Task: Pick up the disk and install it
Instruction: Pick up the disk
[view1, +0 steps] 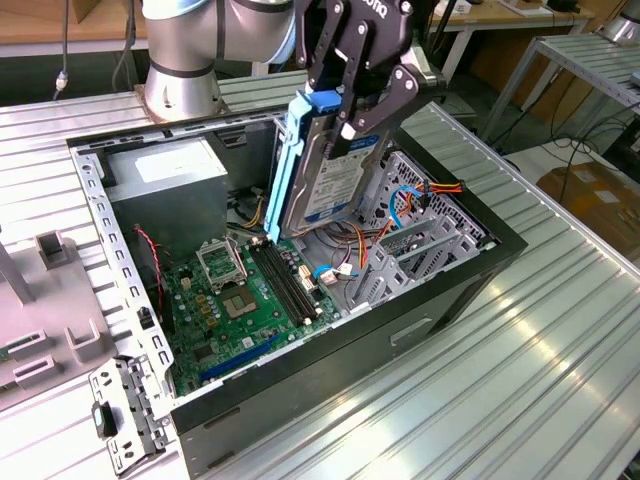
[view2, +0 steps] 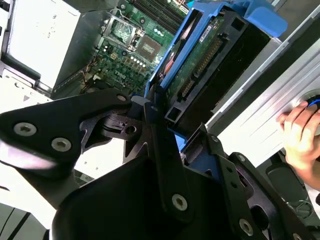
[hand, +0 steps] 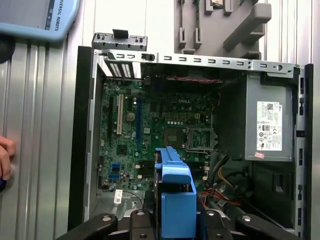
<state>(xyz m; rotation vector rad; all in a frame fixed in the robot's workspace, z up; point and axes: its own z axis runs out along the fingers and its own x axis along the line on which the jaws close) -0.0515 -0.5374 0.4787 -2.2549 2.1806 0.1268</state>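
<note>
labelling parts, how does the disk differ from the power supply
The disk is held on edge in the gripper over the case; the power supply sits inside it. The disk wears a blue frame; the power supply is bare grey metal. Both carry a label.

Disk (view1: 325, 175) above computer case (view1: 300, 390)

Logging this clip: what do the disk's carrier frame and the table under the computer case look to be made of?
Carrier frame of the disk: light-blue, matte, with a moulded look, so likely plastic. Table: silvery and ribbed, with bright streaked reflections, so likely bare aluminium or a similar metal.
</note>
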